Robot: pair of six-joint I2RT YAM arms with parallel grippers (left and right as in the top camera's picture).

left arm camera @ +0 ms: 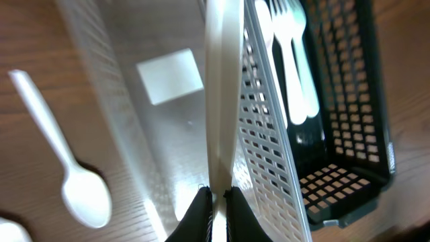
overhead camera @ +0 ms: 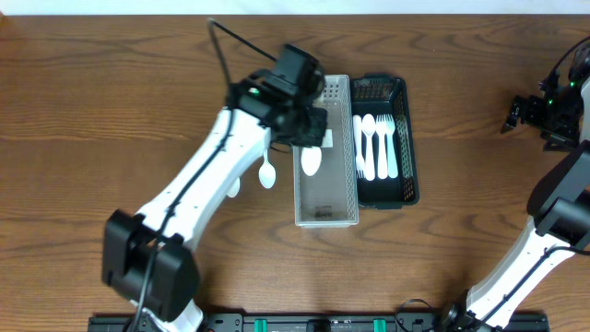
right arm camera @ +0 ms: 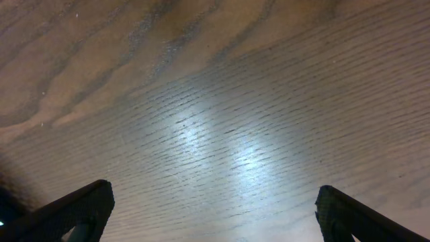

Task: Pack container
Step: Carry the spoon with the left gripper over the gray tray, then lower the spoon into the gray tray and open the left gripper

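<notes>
My left gripper hangs over the long white perforated basket and is shut on a white plastic spoon, bowl down inside the basket. In the left wrist view the fingers pinch the spoon's handle, seen edge-on over the basket's right wall. The black basket beside it holds several white forks and spoons, also visible in the left wrist view. A loose white spoon lies on the table left of the white basket. My right gripper is open and empty.
Another white utensil lies partly under my left arm. A white label lies on the white basket's floor. The right wrist view shows only bare wood table between the open fingers.
</notes>
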